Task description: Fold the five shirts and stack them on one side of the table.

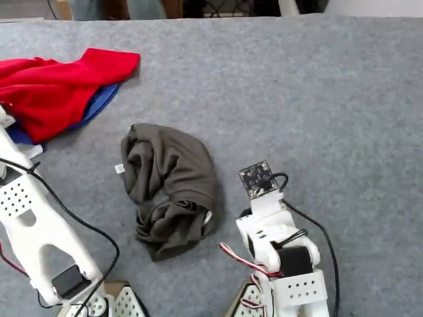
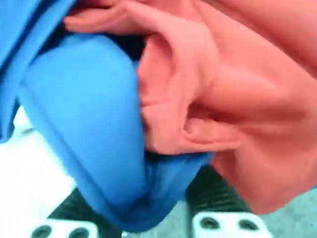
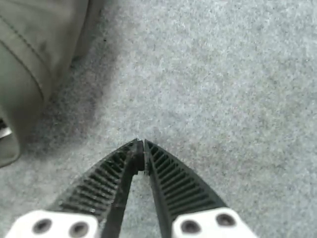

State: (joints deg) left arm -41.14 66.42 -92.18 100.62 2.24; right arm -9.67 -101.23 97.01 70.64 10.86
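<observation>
Two robot arms at a grey table (image 1: 330, 99). The step appears to be drawing one shirt from a heap; it is best to catch a single layer and pull it onto bare table. A crumpled red shirt (image 1: 53, 89) lies over a blue shirt (image 1: 99, 105) at the left edge. The left gripper (image 2: 148, 208) is buried there, grip impossible to tell. A bunched dark shirt (image 1: 168, 188) sits toward the near edge, and just beside it the right gripper (image 3: 143, 145) is pressed together, empty.
</observation>
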